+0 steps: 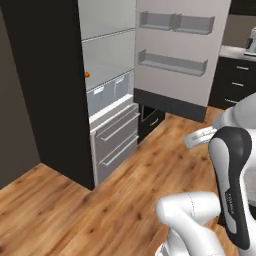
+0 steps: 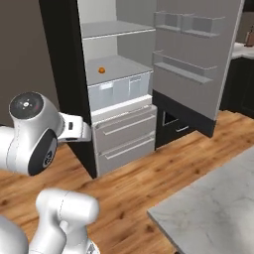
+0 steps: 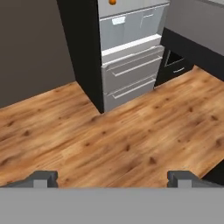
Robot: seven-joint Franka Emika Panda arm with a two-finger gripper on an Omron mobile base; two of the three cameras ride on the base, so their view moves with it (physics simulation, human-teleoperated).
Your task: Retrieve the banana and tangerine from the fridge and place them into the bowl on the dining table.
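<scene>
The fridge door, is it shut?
No, the fridge stands with its door swung wide open, so the tangerine shows on a pale shelf inside.

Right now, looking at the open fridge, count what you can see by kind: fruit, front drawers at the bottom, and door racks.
Tangerine on the fridge shelf: 1
Bottom front drawers: 2
Door racks: 2 rows
Total: 5
No banana shows.
</scene>
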